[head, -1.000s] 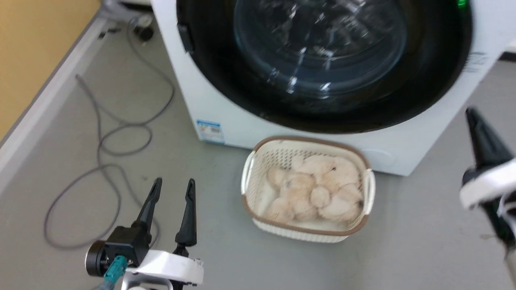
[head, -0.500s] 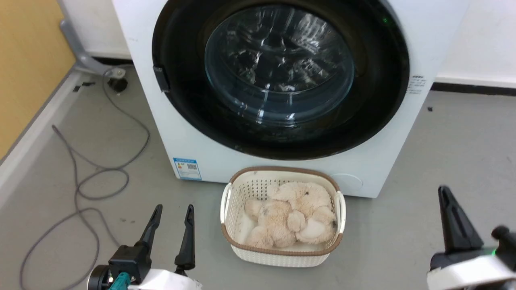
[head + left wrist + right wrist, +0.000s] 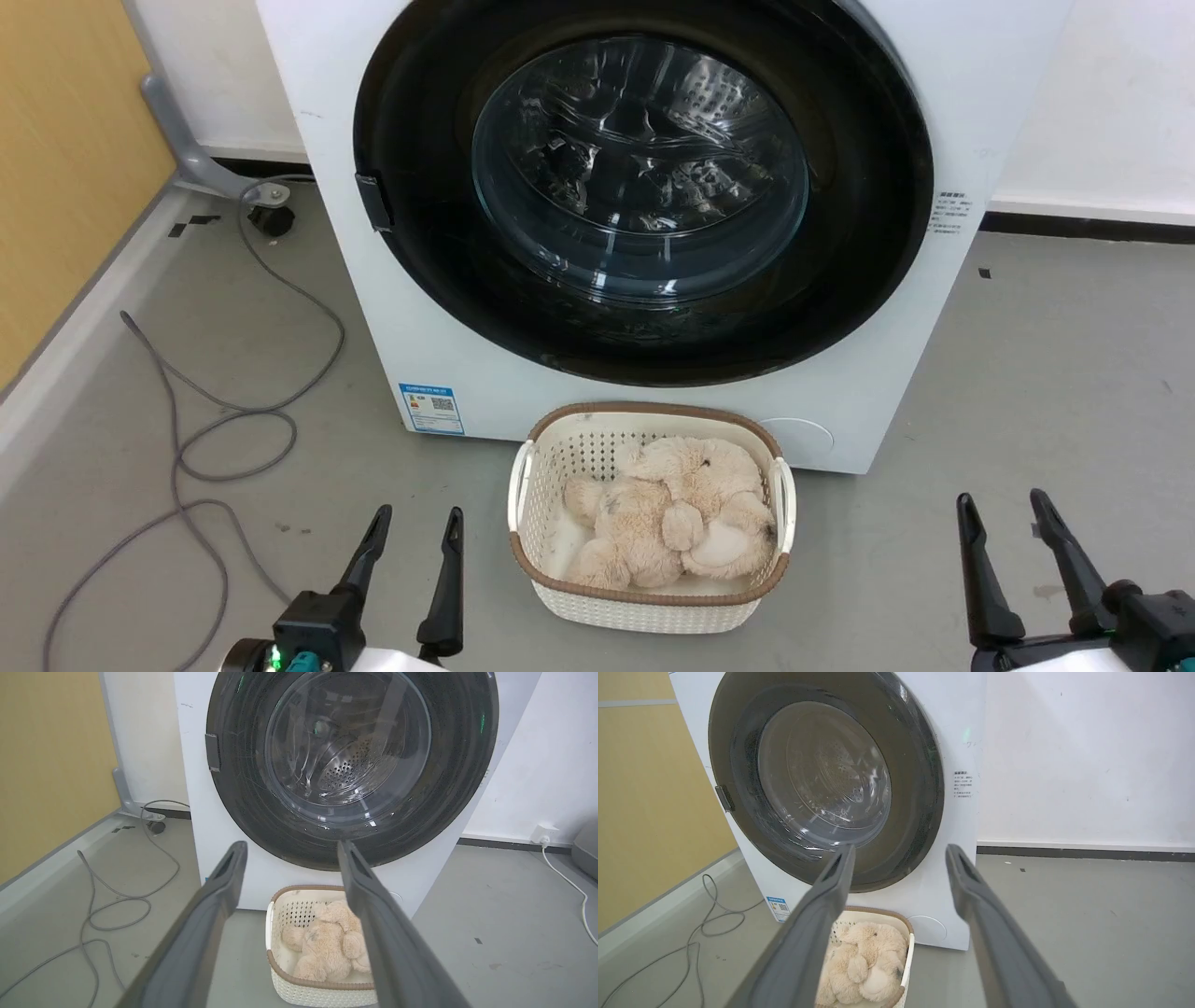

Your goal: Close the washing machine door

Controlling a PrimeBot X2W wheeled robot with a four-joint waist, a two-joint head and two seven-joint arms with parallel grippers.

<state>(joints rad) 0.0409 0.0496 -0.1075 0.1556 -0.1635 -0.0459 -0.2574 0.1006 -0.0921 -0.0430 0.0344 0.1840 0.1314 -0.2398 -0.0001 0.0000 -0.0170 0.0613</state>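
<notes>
Lower left of the frame, the left end effector [image 3: 419, 513] hangs spread and empty, the washing machine door [image 3: 644, 187] sits upper middle, flush against the washing machine [image 3: 411, 317] behind a cream basket [image 3: 653, 611], and lower right the right end effector [image 3: 1000, 497] is spread too.

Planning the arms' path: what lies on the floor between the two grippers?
In the head view, a cream basket holding a plush toy stands between the left gripper and the right gripper, just before the washing machine.
</notes>
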